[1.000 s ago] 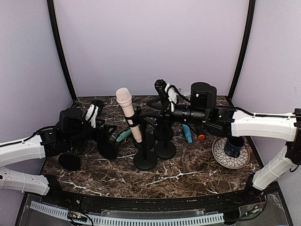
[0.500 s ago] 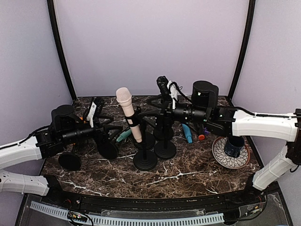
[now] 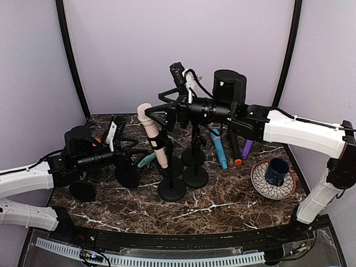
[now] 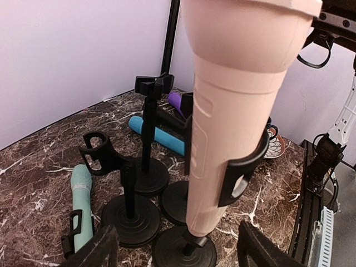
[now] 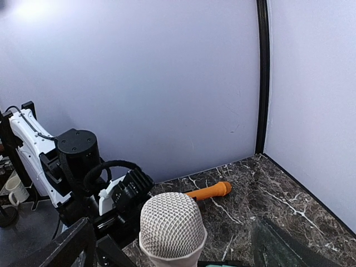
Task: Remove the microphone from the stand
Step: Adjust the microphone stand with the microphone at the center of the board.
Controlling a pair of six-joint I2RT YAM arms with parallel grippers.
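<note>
A pale pink microphone [image 3: 151, 129] stands tilted in the black clip [image 3: 157, 143] of a round-based stand [image 3: 171, 189] at mid-table. Its body [image 4: 233, 111] fills the left wrist view. My left gripper [image 4: 178, 251] is open, low on the microphone's left, one finger [image 4: 92, 250] on each side and apart from it. My right gripper [image 3: 157, 113] is open and reaches in from the right at head height. The mesh head [image 5: 172, 225] sits between its fingers [image 5: 61, 247] in the right wrist view, without contact.
Empty stands [image 3: 194, 175] [image 3: 128, 177] crowd round the pink one. Loose microphones lie on the marble: teal [image 3: 146, 160], blue [image 3: 218, 147], black [image 3: 236, 153], purple [image 3: 247, 148], orange [image 5: 208, 191]. A dark cup on a saucer [image 3: 276, 171] sits at the right.
My right arm rose and swung left from the middle stands to the pink microphone's head, its jaws opening wider. The left gripper shifted slightly and stays beside the stand.
</note>
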